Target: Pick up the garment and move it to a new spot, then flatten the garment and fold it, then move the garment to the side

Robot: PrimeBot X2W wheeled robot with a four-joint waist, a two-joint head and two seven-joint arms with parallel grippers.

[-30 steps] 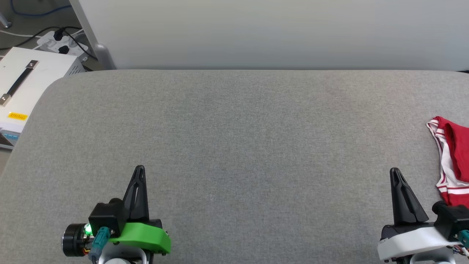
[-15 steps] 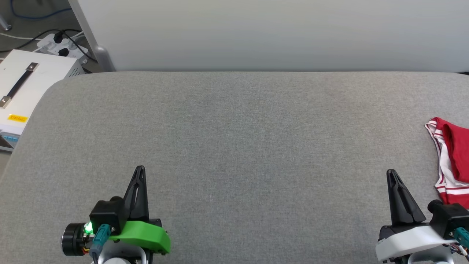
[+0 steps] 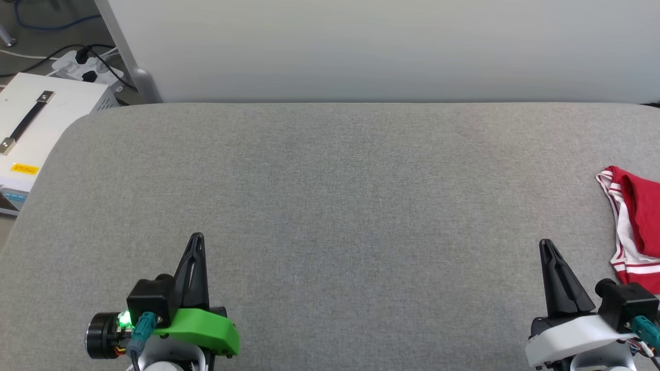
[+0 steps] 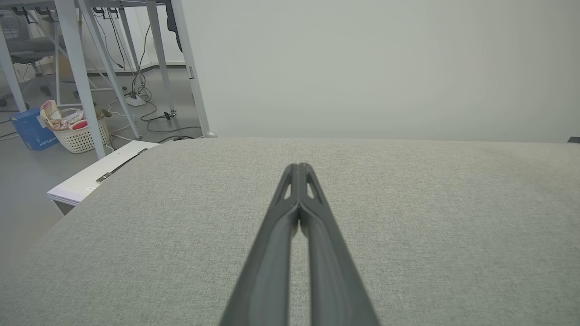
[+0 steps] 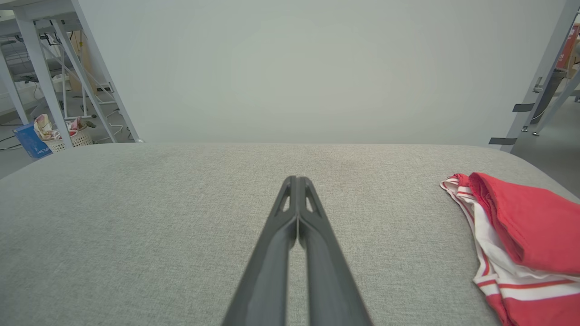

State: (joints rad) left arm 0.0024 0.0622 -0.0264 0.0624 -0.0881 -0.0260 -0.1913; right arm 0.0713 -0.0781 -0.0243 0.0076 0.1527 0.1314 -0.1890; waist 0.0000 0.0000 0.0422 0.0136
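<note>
The garment (image 3: 637, 221), red with white sleeve and red-white striped trim, lies bunched at the right edge of the grey padded table (image 3: 330, 196), partly cut off by the frame. In the right wrist view the garment (image 5: 516, 231) sits to the right of my fingers. My right gripper (image 3: 545, 243) is shut and empty, left of the garment and apart from it. My left gripper (image 3: 196, 237) is shut and empty near the front left. Both pairs of fingers (image 4: 299, 170) (image 5: 297, 181) are pressed together above bare fabric.
A pale wall panel (image 3: 361, 46) stands behind the table. A white box with a black handle (image 3: 31, 118) and a power strip with cables (image 3: 82, 64) sit off the table's left end. A basket of cloth (image 4: 74, 129) stands on the floor beyond.
The head view has shifted slightly, so the table edge and garment sit a little lower and left. The right gripper appears slightly further left and lower. Both stay shut.
</note>
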